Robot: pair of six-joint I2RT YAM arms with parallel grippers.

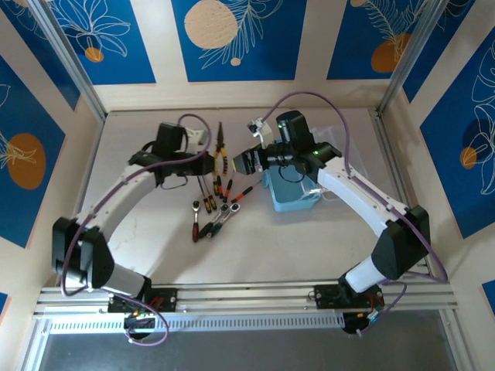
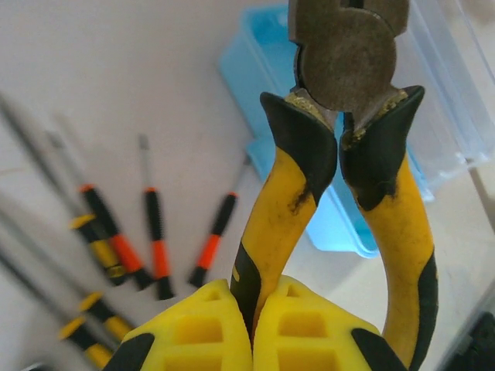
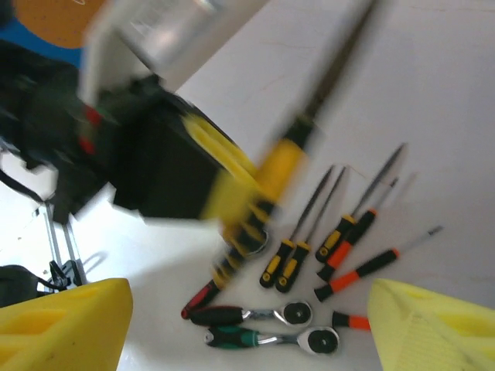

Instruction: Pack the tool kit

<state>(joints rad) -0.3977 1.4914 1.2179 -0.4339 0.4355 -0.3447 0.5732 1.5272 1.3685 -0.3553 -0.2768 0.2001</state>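
Here the left end effector (image 2: 251,328) pinches one handle of the yellow-and-black steel pliers (image 2: 344,62), whose long axis points toward the back wall, with the light-blue rectangular plastic case (image 2: 259,54) on the desk (image 2: 116,69) off to the right; the right end effector (image 3: 249,313) is spread wide

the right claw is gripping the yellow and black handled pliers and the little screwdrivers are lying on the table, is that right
No, it is the left claw that grips the yellow-and-black-handled metal pliers, with one handle pinched between its fingers; the left wrist view shows it. The right claw is open. The small orange-and-black-handled screwdrivers do lie on the white table.
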